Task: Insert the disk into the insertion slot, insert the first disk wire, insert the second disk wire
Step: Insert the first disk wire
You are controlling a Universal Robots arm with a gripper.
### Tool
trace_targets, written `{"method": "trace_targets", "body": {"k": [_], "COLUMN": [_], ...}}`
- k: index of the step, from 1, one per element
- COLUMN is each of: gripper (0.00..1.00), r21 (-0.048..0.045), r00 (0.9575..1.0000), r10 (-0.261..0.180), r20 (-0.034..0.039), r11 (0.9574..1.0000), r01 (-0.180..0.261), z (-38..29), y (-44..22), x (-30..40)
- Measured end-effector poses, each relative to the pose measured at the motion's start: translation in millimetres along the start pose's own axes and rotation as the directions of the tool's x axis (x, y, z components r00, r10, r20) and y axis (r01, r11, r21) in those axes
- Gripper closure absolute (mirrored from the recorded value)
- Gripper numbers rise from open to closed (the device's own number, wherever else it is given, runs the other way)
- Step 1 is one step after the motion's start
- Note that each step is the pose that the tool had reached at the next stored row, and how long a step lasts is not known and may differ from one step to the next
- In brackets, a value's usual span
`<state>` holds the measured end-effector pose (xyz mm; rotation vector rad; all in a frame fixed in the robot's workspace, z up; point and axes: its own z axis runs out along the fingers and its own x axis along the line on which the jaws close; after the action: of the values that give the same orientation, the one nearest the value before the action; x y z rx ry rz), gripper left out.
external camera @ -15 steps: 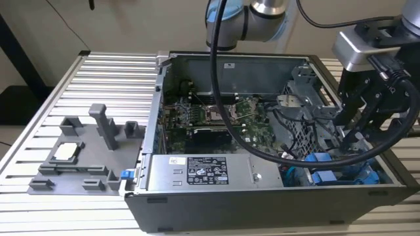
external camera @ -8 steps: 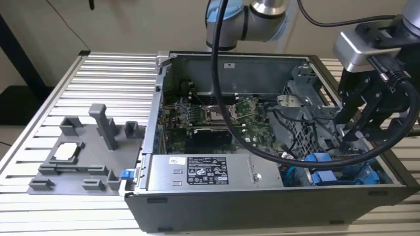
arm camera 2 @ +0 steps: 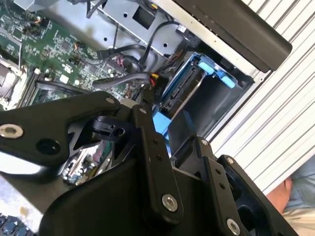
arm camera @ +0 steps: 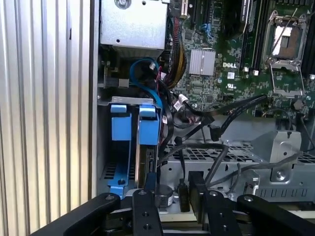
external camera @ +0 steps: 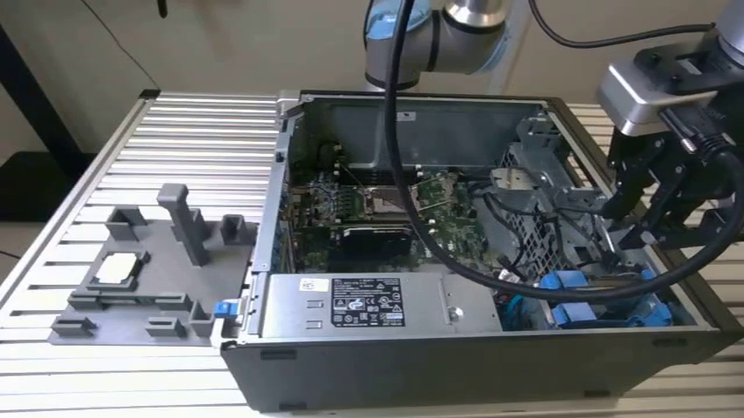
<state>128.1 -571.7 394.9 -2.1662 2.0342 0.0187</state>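
In the first wrist view, the tool (arm camera: 174, 183) is hanging over the open computer case (arm camera: 93, 73). Its black fingers (arm camera: 198, 189) are spread apart and are gripping nothing. A thin black wire plug (arm camera: 182, 194) is standing in the gap between them. The disk (arm camera: 147, 155) is sitting on edge in the insertion slot (arm camera: 129, 101), just ahead of the tool, with its blue tab at the end away from the tool. A second blue carrier (arm camera: 120, 129) is sitting just beside it, on the side nearer the case wall. Loose black wires (arm camera: 216, 123) are trailing beyond the tool over the perforated cage (arm camera: 221, 155), and the motherboard (arm camera: 231, 59) is lying farther off.

In the second wrist view, the tool's black linkage is filling the foreground, and the blue carriers are showing just past it inside the bay. The ribbed counter (arm camera 2: 280, 113) is running along outside the case, and part of a person (arm camera 2: 295, 196) is showing there, near the tool.

In the exterior view, the tool is hovering at the drive-cage end of the case, above the blue tabs. The silver power-supply box (external camera: 361, 305) is lying well apart from the tool. The grey fixture (external camera: 152, 261) is sitting on the counter just off the case's left end. A thick black cable (external camera: 402, 157) is hanging across the case.
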Motion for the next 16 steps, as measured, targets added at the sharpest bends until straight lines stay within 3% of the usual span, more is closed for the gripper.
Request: {"method": "trace_targets", "body": {"k": [4, 10, 16], "gripper": [0.59, 0.59, 0.59], "r21": [-0.002, -0.0022, -0.0013], "r00": [0.9999, 0.9998, 0.9994], "r10": [-0.016, -0.018, -0.024], "r20": [0.002, 0.0032, 0.0253], "r11": [0.9999, 0.9998, 0.9997], "r01": [0.016, 0.018, 0.024], "z": [1.2, 1.3, 1.8], "y": [-8.4, -8.5, -8.4], "x": [0.6, 0.3, 0.2]}}
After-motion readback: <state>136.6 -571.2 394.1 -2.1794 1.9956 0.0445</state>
